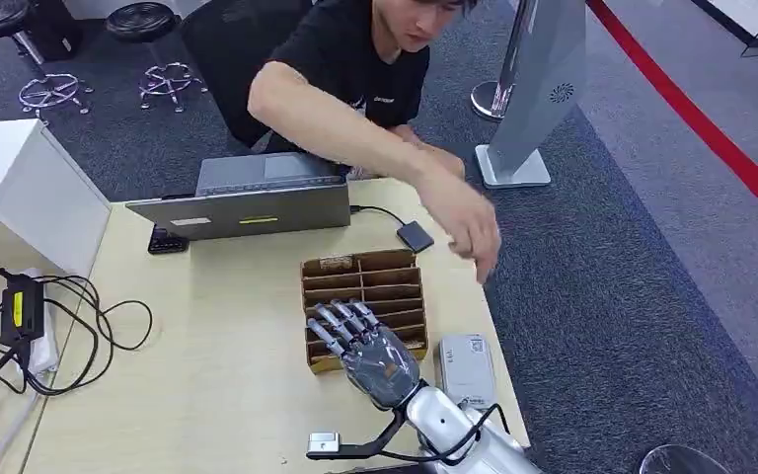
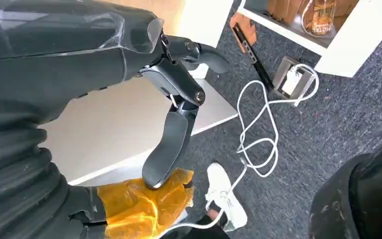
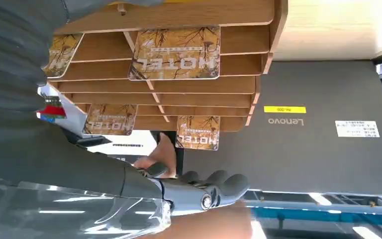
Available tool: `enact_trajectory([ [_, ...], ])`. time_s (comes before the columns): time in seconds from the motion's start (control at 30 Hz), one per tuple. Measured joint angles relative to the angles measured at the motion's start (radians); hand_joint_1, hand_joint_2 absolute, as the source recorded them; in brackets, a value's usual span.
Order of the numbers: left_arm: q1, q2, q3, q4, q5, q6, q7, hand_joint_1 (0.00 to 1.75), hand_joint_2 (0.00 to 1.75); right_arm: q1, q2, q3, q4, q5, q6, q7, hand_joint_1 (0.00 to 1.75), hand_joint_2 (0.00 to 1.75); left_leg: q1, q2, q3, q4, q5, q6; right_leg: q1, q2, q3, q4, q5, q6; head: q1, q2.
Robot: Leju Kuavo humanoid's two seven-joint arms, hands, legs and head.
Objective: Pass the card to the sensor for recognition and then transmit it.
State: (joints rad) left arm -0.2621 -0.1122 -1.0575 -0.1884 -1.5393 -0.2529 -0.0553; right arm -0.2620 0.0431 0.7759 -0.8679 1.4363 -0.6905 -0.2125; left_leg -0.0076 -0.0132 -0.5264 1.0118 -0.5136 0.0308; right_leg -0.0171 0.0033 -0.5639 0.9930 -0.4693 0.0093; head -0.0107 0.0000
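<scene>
A pale wooden table [image 1: 227,365] stands on grey carpet [image 1: 632,296]. The right hand [image 1: 365,341], fingers spread and empty, partly hides the card rack [image 1: 365,281]; the left hand [image 2: 174,99] holds nothing.

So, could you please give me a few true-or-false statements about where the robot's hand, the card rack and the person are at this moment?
1. The right hand is over the wooden card rack, fingers spread. True.
2. The laptop on the table is opened with its screen facing the robot. False: the robot sees its grey back, with the Lenovo logo.
3. The person's hand reaches down past the table's far right edge. True.
4. The rack is empty. False: hotel cards sit in its slots.
5. The grey sensor box lies left of the rack. False: it lies to its right.
</scene>
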Motion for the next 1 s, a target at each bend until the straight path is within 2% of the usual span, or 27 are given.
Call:
enact_trajectory([
  [0.73, -0.007, 0.0, -0.037, 0.0, 0.0, 0.004, -0.017, 0.0, 1.75, 0.0, 0.0, -0.003, 0.002, -0.001, 0.0, 0.01, 0.0, 1.75, 0.0, 0.0, 0.0, 0.0, 0.0, 0.0, 0.0, 0.0, 0.0, 0.0, 0.0, 0.0, 0.0, 0.0],
  [0.77, -0.008, 0.0, -0.04, 0.0, 0.0, 0.005, -0.018, 0.0, 1.75, 0.001, 0.0, -0.004, 0.002, 0.0, 0.0, 0.01, 1.52, 1.75, 0.0, 0.0, 0.0, 0.0, 0.0, 0.0, 0.0, 0.0, 0.0, 0.0, 0.0, 0.0, 0.0, 0.0],
  [0.8, -0.008, 0.0, -0.042, 0.0, 0.0, 0.005, -0.018, 0.0, 1.75, 0.001, 0.0, -0.006, 0.003, 0.0, 0.0, 0.01, 1.69, 1.75, 0.0, 0.0, 0.0, 0.0, 0.0, 0.0, 0.0, 0.0, 0.0, 0.0, 0.0, 0.0, 0.0, 0.0],
  [0.83, -0.008, 0.0, -0.043, 0.0, 0.0, 0.005, -0.018, 0.0, 1.75, 0.001, 0.0, -0.007, 0.005, 0.0, 0.0, 0.011, 1.54, 1.75, 0.0, 0.0, 0.0, 0.0, 0.0, 0.0, 0.0, 0.0, 0.0, 0.0, 0.0, 0.0, 0.0, 0.0],
  [0.87, -0.008, 0.0, -0.044, 0.0, 0.0, 0.005, -0.02, 0.0, 1.75, 0.001, 0.0, -0.008, 0.007, 0.0, 0.0, 0.011, 1.48, 1.75, 0.0, 0.0, 0.0, 0.0, 0.0, 0.0, 0.0, 0.0, 0.0, 0.0, 0.0, 0.0, 0.0, 0.0],
  [1.0, -0.009, 0.0, -0.055, 0.0, 0.0, 0.008, -0.023, 0.0, 1.75, 0.001, -0.001, -0.016, 0.022, 0.0, 0.0, 0.019, 1.48, 1.75, 0.0, -0.001, 0.0, 0.0, 0.0, 0.0, 0.0, -0.001, 0.0, 0.0, 0.0, 0.0, 0.0, 0.0],
])
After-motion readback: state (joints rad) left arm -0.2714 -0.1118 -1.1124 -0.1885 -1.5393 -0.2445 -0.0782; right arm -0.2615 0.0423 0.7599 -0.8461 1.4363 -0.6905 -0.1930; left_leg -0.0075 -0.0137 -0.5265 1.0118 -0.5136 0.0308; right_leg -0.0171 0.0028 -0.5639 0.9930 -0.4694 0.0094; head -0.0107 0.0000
